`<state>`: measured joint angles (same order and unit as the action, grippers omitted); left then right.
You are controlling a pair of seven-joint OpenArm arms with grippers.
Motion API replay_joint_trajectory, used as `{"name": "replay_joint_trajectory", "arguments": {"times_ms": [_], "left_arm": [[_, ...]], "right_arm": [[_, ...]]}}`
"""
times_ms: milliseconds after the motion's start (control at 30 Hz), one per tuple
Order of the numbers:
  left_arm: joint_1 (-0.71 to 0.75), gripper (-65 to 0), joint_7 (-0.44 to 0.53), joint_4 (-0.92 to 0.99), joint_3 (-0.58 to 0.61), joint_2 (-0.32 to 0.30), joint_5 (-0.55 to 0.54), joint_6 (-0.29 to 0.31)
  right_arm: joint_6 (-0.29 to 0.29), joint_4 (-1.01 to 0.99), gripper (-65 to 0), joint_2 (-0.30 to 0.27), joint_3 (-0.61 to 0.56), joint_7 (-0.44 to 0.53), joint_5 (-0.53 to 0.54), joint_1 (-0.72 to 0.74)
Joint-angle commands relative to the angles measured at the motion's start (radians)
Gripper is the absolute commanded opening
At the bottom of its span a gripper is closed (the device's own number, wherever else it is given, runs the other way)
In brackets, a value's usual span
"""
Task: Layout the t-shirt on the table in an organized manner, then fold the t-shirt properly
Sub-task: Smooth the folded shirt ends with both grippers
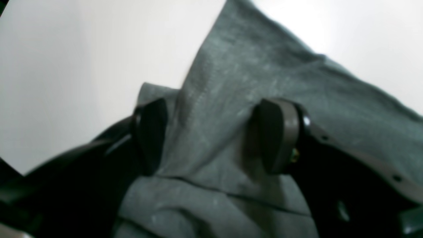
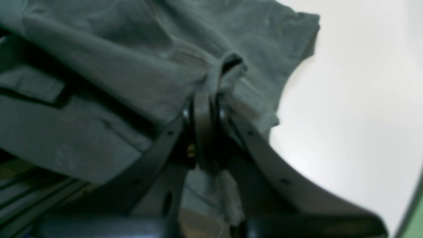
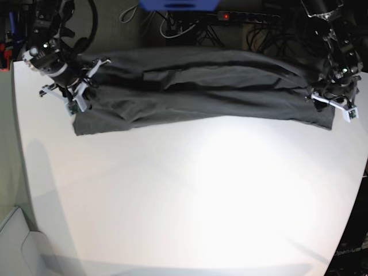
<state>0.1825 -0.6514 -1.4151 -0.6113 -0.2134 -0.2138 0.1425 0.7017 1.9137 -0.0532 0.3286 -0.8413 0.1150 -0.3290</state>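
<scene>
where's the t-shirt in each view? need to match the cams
Left wrist: t-shirt fills centre and right, a ridge of cloth between the open left tool.
Right wrist: it fills the upper left, a fold pinched in the shut right tool.
Base: stretched along the far edge of the table, an arm at each end.
Shared landmark: the white table.

Top middle of the base view: a blue thing, maybe a box, a power strip with a red light, and tangled cables.
</scene>
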Motion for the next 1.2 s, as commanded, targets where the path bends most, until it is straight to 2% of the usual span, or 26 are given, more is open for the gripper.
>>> {"name": "replay_joint_trajectory", "arguments": {"times_ms": [0,133,200,367,467,567,733,1067,1167], "left_arm": [[-0.001,-22.2,-0.017,-0.01,0.0,-0.01,0.001,-0.001],[0.001,-22.1,-0.018,-0.014,0.0,-0.01,0.001,-0.001],[0.002,-22.1,-0.018,-0.016,0.001,-0.01,0.001,-0.001],[0.004,-22.1,-0.02,-0.017,0.001,-0.01,0.001,0.001],[0.015,-22.1,-0.02,-0.02,0.001,-0.01,0.001,0.064],[0.016,-22.1,-0.02,-0.04,-0.003,-0.008,0.003,0.105],[0.021,-22.0,-0.02,-0.065,-0.005,-0.008,0.003,0.113],[0.022,-22.0,-0.018,-0.114,-0.005,-0.008,-0.005,0.108],[0.036,-22.0,-0.023,-0.183,-0.006,-0.007,-0.005,0.105]], "right_arm": [[-0.004,0.0,-65.0,-0.009,0.004,0.012,0.009,0.005],[-0.004,-0.046,-64.9,-0.009,0.023,0.012,0.007,0.009],[-0.004,-0.064,-61.9,-0.009,0.028,0.012,0.007,0.009],[-0.004,-0.096,-46.0,-0.012,0.03,0.012,0.005,0.009],[-0.004,-0.092,-37.0,-0.02,0.033,0.012,0.007,0.009],[-0.004,-0.067,-32.0,-0.017,0.08,0.01,0.01,0.009],[-0.004,0.027,-30.7,0.025,0.148,0.012,0.012,0.009],[-0.004,0.053,-31.0,0.062,0.062,0.003,0.012,-0.012],[-0.004,0.053,-31.0,0.062,0.043,0.007,0.012,-0.019]]}}
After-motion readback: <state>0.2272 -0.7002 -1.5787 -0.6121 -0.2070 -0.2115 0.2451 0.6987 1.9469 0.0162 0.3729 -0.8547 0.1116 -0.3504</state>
